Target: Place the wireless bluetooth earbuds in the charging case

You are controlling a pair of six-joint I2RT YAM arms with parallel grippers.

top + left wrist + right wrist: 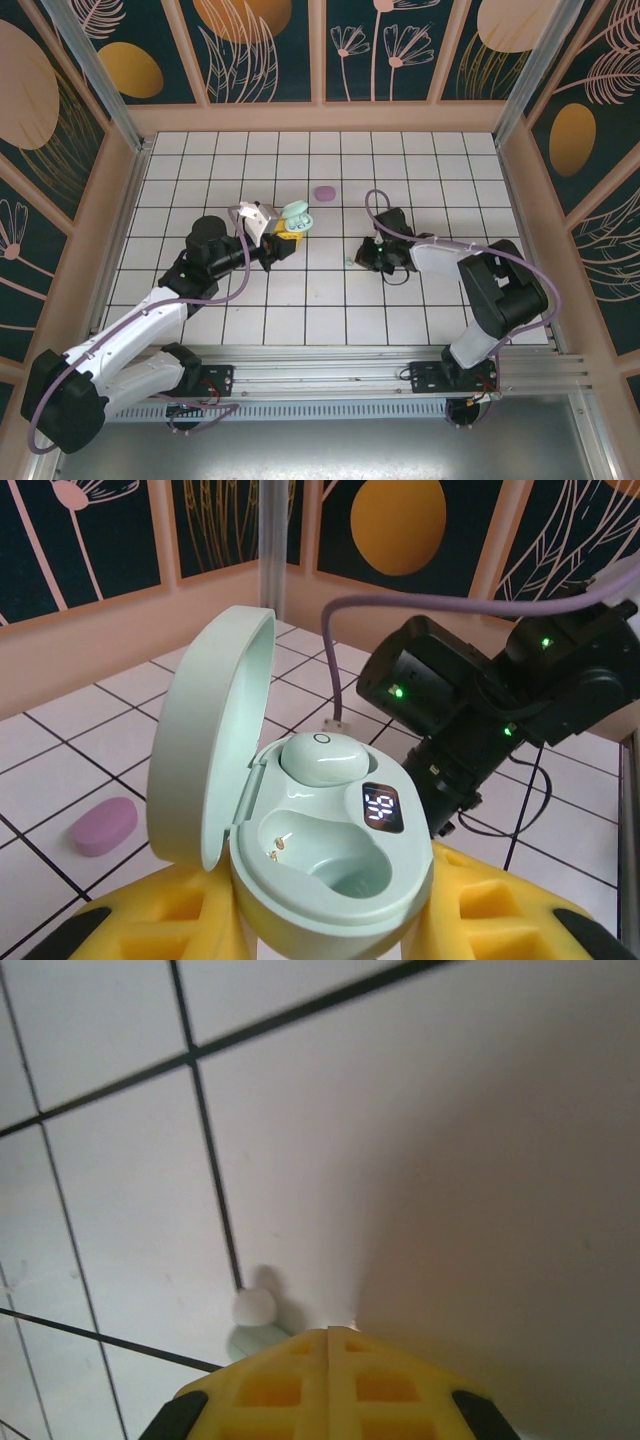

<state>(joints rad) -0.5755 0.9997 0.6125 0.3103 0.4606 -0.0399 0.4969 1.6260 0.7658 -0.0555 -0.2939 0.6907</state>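
Robot test cell in a lab, not a lived-in room: left arm (140, 332) and right arm (495, 288) are bolted to an aluminium rail (330, 378) at the near edge of a white gridded tabletop (330, 310). The cell is enclosed on three sides by printed botanical wall panels (250, 45), with bare aluminium corner posts (95, 70). Purple cable (440, 602) runs exposed.

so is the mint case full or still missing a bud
Half full. The mint case, lid up, has one mint earbud seated in the far slot; the near slot is empty, its contacts bare.
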